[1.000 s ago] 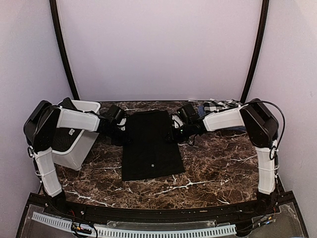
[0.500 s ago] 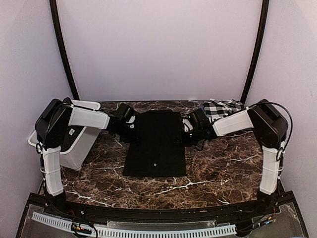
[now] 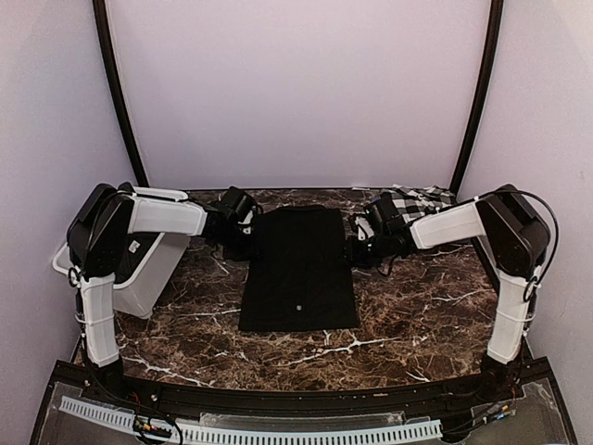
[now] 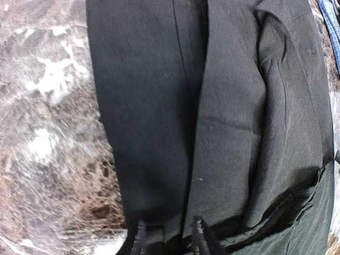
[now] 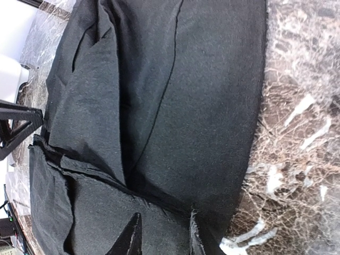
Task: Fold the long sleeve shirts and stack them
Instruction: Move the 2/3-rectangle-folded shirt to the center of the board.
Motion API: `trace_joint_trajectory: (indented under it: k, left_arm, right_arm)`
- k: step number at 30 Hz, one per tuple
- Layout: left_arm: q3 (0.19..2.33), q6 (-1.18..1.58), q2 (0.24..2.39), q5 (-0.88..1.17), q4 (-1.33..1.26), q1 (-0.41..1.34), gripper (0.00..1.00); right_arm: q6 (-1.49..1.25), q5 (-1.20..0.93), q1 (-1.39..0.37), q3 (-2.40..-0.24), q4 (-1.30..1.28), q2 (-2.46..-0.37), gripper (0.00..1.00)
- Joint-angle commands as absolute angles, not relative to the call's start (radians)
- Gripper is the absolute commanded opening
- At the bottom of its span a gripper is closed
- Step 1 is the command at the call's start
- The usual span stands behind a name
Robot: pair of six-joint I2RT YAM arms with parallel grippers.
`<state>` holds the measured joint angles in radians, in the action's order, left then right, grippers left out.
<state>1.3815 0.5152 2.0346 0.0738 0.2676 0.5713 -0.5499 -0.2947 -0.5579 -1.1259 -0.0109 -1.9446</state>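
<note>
A black shirt (image 3: 298, 269) lies folded into a long strip down the middle of the marble table (image 3: 417, 306), its near hem toward the arm bases. At the strip's far left corner sits the left gripper (image 4: 169, 236). Cloth lies between its parted fingers, but whether they pinch it I cannot tell. At the far right edge, the right gripper (image 5: 163, 236) is open over the same shirt. A white bin (image 3: 157, 264) stands at the left, under the left arm. Beyond the right gripper, a checked shirt (image 3: 412, 199) lies crumpled at the far edge.
</note>
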Motion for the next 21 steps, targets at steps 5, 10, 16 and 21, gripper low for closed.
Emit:
trace_joint_trajectory:
  k: [5, 10, 16, 21]
  left_arm:
    - [1.361, 0.501, 1.900, 0.069, 0.336, 0.551, 0.38]
    - [1.190, 0.529, 1.748, 0.213, 0.326, 0.552, 0.39]
    - [0.985, 0.583, 1.637, 0.367, 0.284, 0.561, 0.37]
    - [0.874, 0.621, 1.588, 0.407, 0.305, 0.599, 0.35]
  right_arm:
    - [-0.513, -0.285, -0.556, -1.115, -0.092, -1.809, 0.29]
    - [-0.499, -0.281, -0.615, -0.988, -0.177, -1.678, 0.29]
    - [-0.572, -0.314, -0.694, -0.855, -0.205, -1.549, 0.29]
    - [-0.640, -0.309, -0.769, -0.794, -0.224, -1.512, 0.29]
